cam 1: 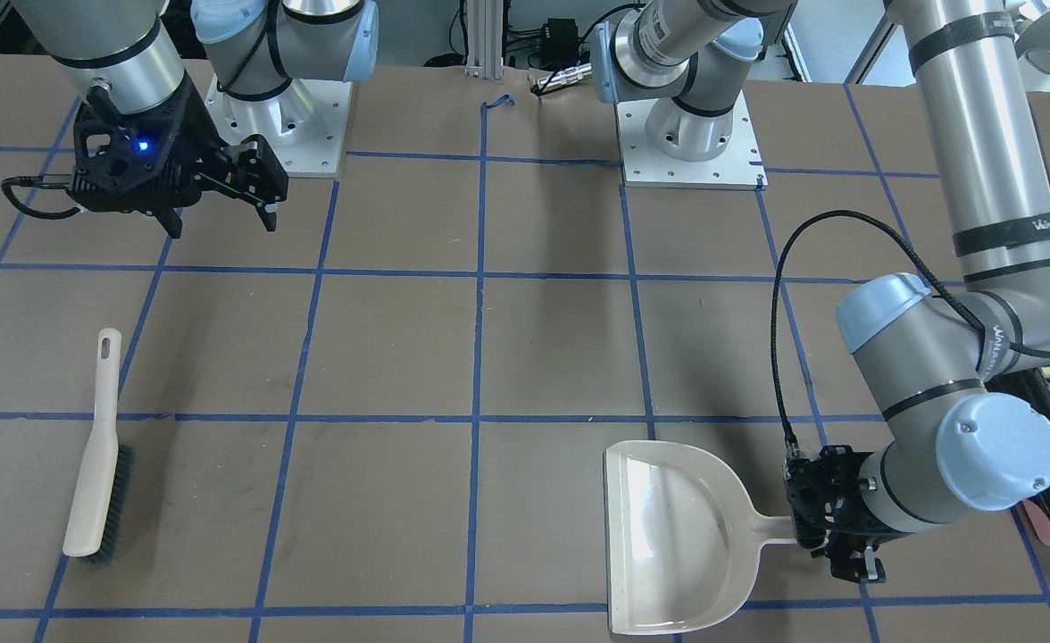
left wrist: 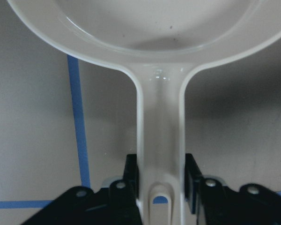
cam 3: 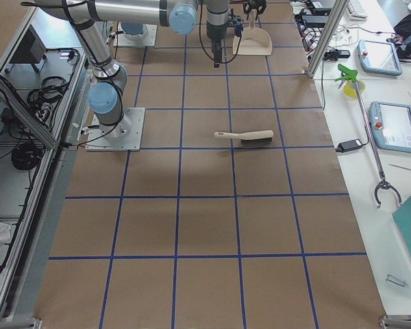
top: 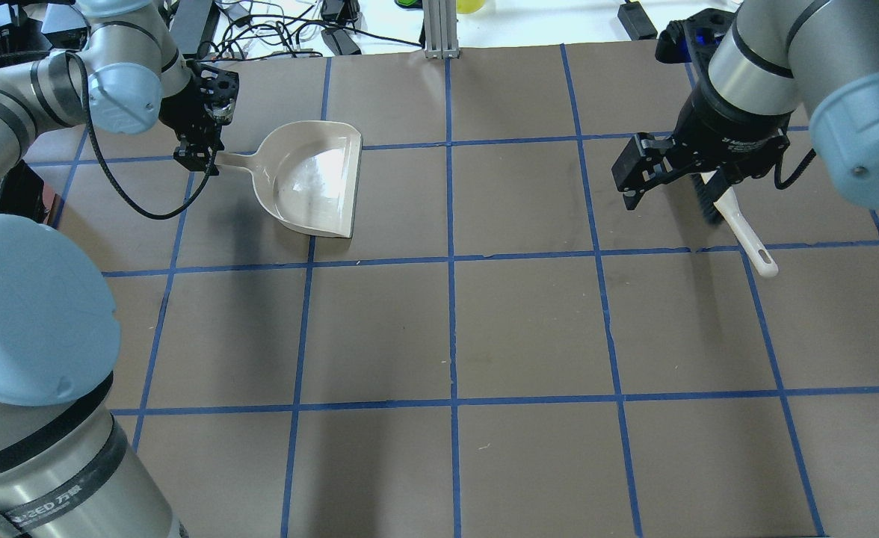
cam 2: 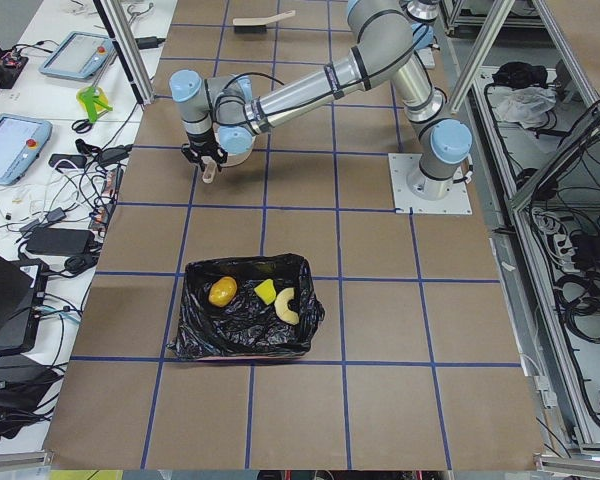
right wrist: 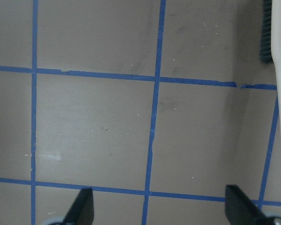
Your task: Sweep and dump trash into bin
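The trash lies inside the bin (cam 2: pixel 195 330), pink with a black bag: a golden-brown lump (cam 2: pixel 222 291), a yellow sponge wedge (cam 2: pixel 266 291) and a pale crescent (cam 2: pixel 286 306). The bin's edge shows in the front-facing view (cam 1: pixel 1047 525). My left gripper (left wrist: pixel 161 183) is opening around the handle of the beige dustpan (top: pixel 309 175), which rests flat and empty on the table (cam 1: pixel 677 527). My right gripper (top: pixel 667 190) is open and empty above the table (right wrist: pixel 161 213). It hovers beside the beige hand brush (cam 1: pixel 96 455), which lies on the table (top: pixel 738 224).
The brown table has a grid of blue tape (top: pixel 451 261). The arm bases (cam 1: pixel 284 125) stand at the robot's side. Cables and tablets (cam 2: pixel 15 145) lie on a side table past the far edge. An aluminium post (top: pixel 439 30) stands there too.
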Controlling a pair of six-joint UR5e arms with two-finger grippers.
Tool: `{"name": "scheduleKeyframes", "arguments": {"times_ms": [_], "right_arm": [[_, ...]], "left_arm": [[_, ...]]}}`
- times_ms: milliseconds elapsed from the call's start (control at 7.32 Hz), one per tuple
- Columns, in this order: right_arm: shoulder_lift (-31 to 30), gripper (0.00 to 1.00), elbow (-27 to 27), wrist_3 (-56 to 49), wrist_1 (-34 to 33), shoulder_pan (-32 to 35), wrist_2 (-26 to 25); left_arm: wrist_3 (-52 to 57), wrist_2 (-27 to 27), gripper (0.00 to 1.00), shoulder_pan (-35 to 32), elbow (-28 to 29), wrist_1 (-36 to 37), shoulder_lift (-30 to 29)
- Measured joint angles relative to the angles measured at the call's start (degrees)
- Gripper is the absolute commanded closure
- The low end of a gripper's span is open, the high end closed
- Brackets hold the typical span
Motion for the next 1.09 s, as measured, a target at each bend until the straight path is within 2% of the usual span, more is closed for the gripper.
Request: {"name": "scheduleKeyframes", "arguments": {"times_ms": [273,547,820,1094], "right_arm": [[-0.05,0.00,-0.06,0.17,-0.26,-0.04,-1.31],[-0.09,0.00,-0.07,0.04,-0.26,-0.08,-1.57],[-0.09,0.00,-0.07,-0.06,-0.20,-0.08,-1.63],[0.02,0.00,-0.07,-0.09,-0.21,-0.08,-1.68]], "left_arm": [[-0.44,0.15,0.21,-0.06,2.68,-3.38,1.10],[-6.54,-0.23,0.20,-0.21,10.77,-18.23,4.01],[-19.95,-0.04,0.20,-1.39,16.34,-29.74,8.33],[-37.93,-0.74,0.22,-4.55,16.75,-35.74,13.77]]}}
